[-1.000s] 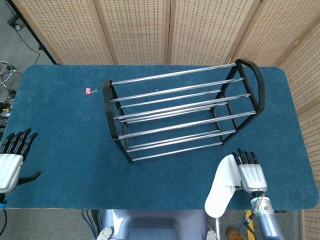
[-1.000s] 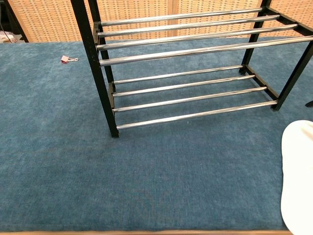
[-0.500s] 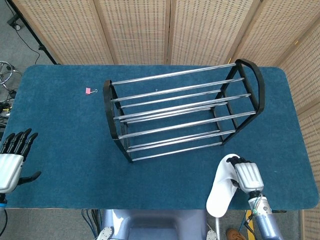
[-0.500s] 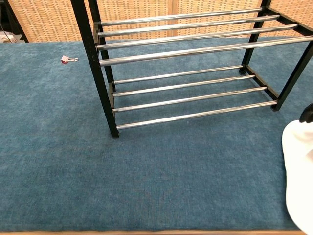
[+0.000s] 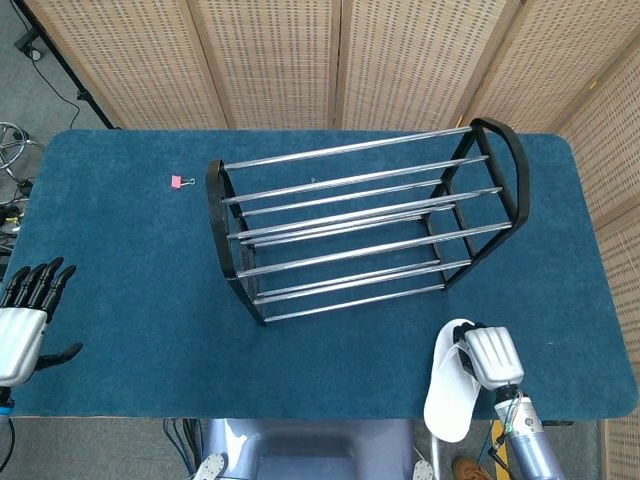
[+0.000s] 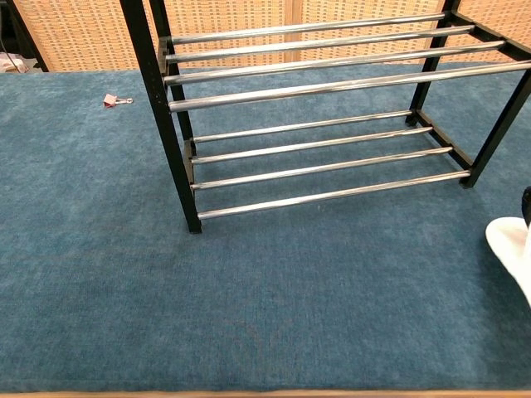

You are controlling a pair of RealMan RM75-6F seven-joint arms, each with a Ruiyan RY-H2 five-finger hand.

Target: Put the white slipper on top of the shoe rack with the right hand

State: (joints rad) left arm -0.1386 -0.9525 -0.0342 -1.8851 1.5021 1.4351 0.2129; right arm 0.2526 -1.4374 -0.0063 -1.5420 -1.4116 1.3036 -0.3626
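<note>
Left hand (image 5: 22, 325) hovers above the left edge of the table (image 5: 130, 300), holding nothing, dark fingers extended and apart. Shoe rack (image 5: 360, 230) stands mid-table, a pink clip (image 5: 180, 182) well apart to its left. Right hand (image 5: 487, 358) grips the white slipper (image 5: 450, 395) at the table's front right edge, fingers curled over its side.

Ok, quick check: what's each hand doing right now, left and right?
Left hand: open, fingers apart, holding nothing, at the table's near left edge.
Right hand: fingers curled over the white slipper, gripping it near the table's front edge.
</note>
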